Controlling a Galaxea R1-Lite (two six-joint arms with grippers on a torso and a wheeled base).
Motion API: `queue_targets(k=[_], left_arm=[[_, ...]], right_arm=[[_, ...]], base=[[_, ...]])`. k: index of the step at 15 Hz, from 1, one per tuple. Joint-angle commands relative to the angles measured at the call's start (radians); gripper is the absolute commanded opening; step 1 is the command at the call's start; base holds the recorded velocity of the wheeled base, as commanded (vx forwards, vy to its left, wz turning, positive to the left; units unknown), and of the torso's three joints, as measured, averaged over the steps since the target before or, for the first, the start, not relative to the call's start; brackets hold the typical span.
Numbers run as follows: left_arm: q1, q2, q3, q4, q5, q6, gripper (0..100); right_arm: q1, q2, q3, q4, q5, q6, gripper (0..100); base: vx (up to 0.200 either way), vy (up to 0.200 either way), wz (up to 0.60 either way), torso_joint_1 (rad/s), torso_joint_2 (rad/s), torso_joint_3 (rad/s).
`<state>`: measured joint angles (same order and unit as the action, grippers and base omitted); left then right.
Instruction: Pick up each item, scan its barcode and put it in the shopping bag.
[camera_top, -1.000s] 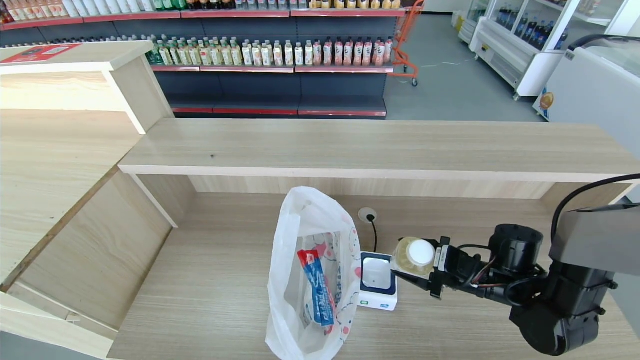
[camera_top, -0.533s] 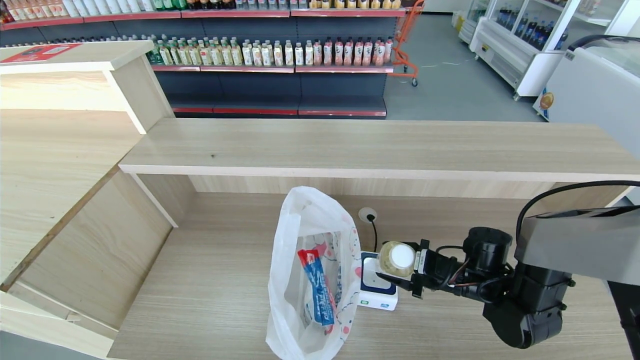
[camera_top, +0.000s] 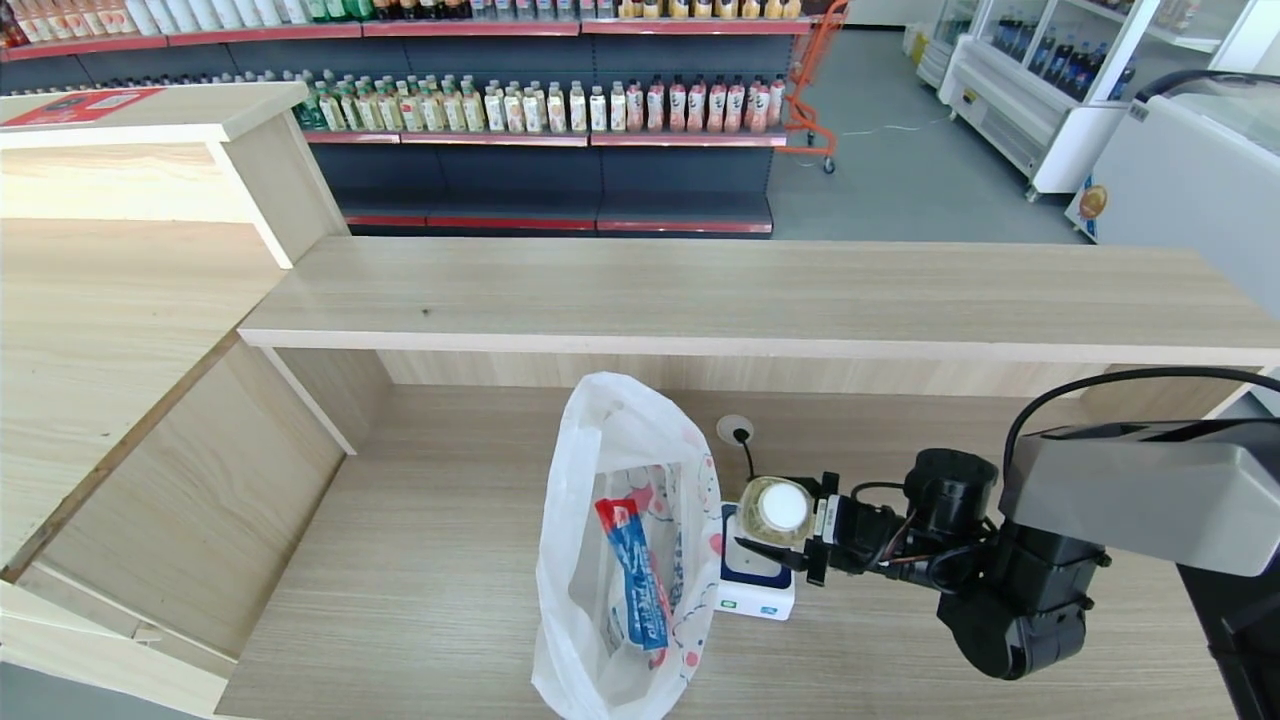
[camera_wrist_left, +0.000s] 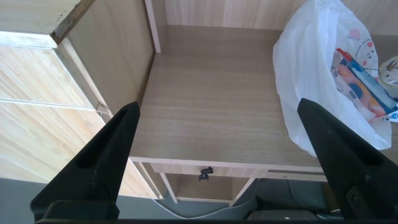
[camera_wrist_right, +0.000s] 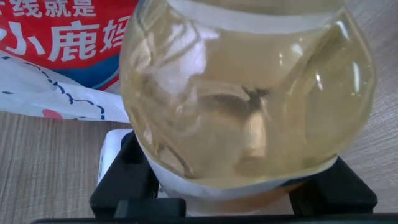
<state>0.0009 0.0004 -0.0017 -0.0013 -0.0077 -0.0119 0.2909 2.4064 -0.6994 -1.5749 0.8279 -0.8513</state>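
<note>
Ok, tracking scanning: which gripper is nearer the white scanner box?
Right gripper, holding a clear white-capped bottle over the scanner; left gripper hangs beyond the white plastic bag.

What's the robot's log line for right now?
right gripper: shut on bottle | bottle: over scanner | shopping bag: dental floss inside | left gripper: open

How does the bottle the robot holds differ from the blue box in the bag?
The bottle is round, clear with pale liquid; the box is long and printed. The bottle is held in the right gripper over the scanner; the box lies inside the shopping bag. Both are shop goods.
</note>
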Motion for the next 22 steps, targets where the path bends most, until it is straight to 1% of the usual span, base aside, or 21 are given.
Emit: queue_targets(k=[1,5,6,7,9,10,11,12,13,14,15,16,17,18,19,21,22], left_arm=[[0.001,0.0,0.0,0.0,0.0,0.0,100],[0.001,0.0,0.0,0.0,0.0,0.0,100],[0.001,0.0,0.0,0.0,0.0,0.0,100],[0.001,0.0,0.0,0.0,0.0,0.0,100],[0.001,0.0,0.0,0.0,0.0,0.0,100],[0.002,0.0,0.0,0.0,0.0,0.0,100],[0.002,0.0,0.0,0.0,0.0,0.0,100],[0.001,0.0,0.0,0.0,-0.002,0.0,100],[0.001,0.0,0.0,0.0,0.0,0.0,100],[0.001,0.0,0.0,0.0,0.0,0.0,100],[0.001,0.0,0.0,0.0,-0.002,0.0,100],[0.001,0.0,0.0,0.0,0.0,0.0,100],[0.002,0.0,0.0,0.0,-0.002,0.0,100],[0.001,0.0,0.0,0.0,0.0,0.0,100],[0.001,0.0,0.0,0.0,0.0,0.0,100],[0.001,0.0,0.0,0.0,0.0,0.0,100],[0.001,0.0,0.0,0.0,0.0,0.0,100]], right_arm=[[0.001,0.01,-0.005,0.004,-0.001,0.0,0],[-0.007,-0.02,0.001,0.004,-0.004,0.011,0],[-0.018,-0.047,0.015,0.004,-0.004,0.041,0],[-0.035,-0.096,0.046,0.004,-0.004,0.106,0],[-0.058,-0.237,0.12,0.004,-0.018,0.317,0],[-0.058,-0.32,0.162,0.004,-0.065,0.426,0],[-0.056,-0.385,0.201,0.004,-0.131,0.5,0],[-0.053,-0.42,0.224,0.009,-0.171,0.535,0],[-0.05,-0.483,0.281,0.05,-0.231,0.58,0],[-0.052,-0.536,0.327,0.113,-0.243,0.589,0],[-0.045,-0.569,0.333,0.17,-0.246,0.6,0],[-0.015,-0.59,0.325,0.208,-0.25,0.646,0],[0.024,-0.586,0.307,0.211,-0.276,0.706,0],[0.068,-0.572,0.271,0.211,-0.339,0.759,0],[0.122,-0.54,0.221,0.217,-0.424,0.833,0],[0.195,-0.463,0.123,0.233,-0.564,0.968,0],[0.22,-0.418,0.072,0.256,-0.615,1.014,0]], base=[[0.0,0.0,0.0,0.0,0.0,0.0],[0.0,0.0,0.0,0.0,0.0,0.0],[0.0,0.0,0.0,0.0,0.0,0.0],[0.0,0.0,0.0,0.0,0.0,0.0],[0.0,0.0,0.0,0.0,0.0,0.0],[0.0,0.0,0.0,0.0,0.0,0.0],[0.0,0.0,0.0,0.0,0.0,0.0],[0.0,0.0,0.0,0.0,0.0,0.0],[0.0,0.0,0.0,0.0,0.0,0.0],[0.0,0.0,0.0,0.0,0.0,0.0],[0.0,0.0,0.0,0.0,0.0,0.0],[0.0,0.0,0.0,0.0,0.0,0.0],[0.0,0.0,0.0,0.0,0.0,0.0],[0.0,0.0,0.0,0.0,0.0,0.0],[0.0,0.0,0.0,0.0,0.0,0.0],[0.0,0.0,0.0,0.0,0.0,0.0],[0.0,0.0,0.0,0.0,0.0,0.0]])
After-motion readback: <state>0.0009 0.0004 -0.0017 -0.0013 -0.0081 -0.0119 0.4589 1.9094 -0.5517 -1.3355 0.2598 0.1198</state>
